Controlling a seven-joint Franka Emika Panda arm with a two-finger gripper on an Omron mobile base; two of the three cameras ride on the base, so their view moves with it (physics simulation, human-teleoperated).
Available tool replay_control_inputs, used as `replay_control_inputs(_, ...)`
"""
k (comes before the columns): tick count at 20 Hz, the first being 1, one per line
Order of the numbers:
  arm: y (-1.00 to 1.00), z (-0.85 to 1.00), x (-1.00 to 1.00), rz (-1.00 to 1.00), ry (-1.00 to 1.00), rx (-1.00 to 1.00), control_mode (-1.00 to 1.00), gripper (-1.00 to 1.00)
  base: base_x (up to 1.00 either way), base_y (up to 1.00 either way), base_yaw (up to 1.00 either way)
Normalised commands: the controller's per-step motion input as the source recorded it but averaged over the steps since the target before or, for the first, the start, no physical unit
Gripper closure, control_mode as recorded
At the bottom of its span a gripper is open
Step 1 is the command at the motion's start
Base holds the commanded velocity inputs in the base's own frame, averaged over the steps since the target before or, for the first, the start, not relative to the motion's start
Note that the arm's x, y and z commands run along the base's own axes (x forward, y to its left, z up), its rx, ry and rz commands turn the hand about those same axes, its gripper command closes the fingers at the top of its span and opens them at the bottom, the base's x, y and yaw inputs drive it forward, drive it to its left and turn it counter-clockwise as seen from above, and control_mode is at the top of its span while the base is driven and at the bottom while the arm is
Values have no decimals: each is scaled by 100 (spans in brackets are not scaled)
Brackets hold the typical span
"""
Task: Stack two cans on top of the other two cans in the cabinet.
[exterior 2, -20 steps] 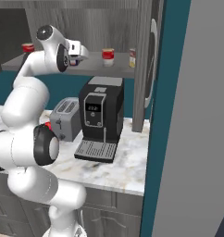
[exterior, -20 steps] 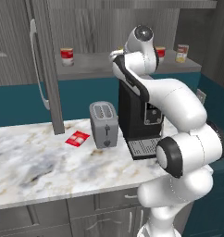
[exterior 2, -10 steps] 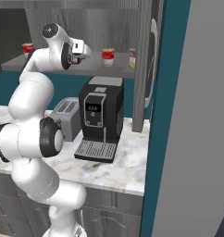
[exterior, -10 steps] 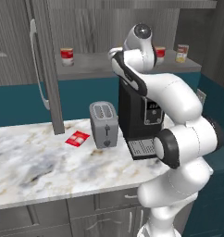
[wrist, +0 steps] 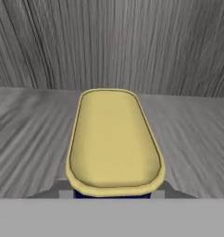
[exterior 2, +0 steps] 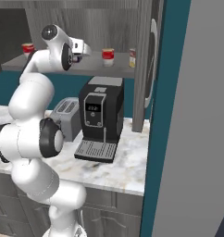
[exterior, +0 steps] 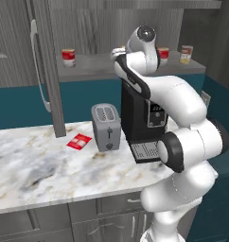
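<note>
Pincer [wrist: 112, 194] is now pinching the small dark blue can with the yellow oval lid [wrist: 114, 141], which is filling the centre of the hand view; a second ago the jaws were spread wide, so I am judging the grasp as just made and the lift as next. Behind it, the grey shelf board [wrist: 192, 134] of the grey wood-grain wall cabinet [exterior: 88, 23] is stretching away. Further out, one small red can with a white band [exterior: 68, 57] is standing at upper left of the left base view, another red can [exterior: 163, 55] and the pale cream can [exterior: 185, 54] at upper right, waiting as bases.
</note>
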Motion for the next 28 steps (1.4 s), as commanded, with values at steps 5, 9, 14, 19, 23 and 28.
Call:
replay_control_inputs(5,2,20,-23,2,-5,11,-100,100,0,0,0)
replay_control_inputs(9,4,20,-33,4,0,13,-100,100,0,0,0)
replay_control_inputs(14,9,34,-31,4,1,7,-100,100,0,0,0)
replay_control_inputs(19,14,30,-41,7,0,0,-100,100,0,0,0)
replay_control_inputs(23,18,16,-32,14,0,0,-100,100,0,0,0)
replay_control_inputs(28,26,16,-15,25,0,0,-100,100,0,0,0)
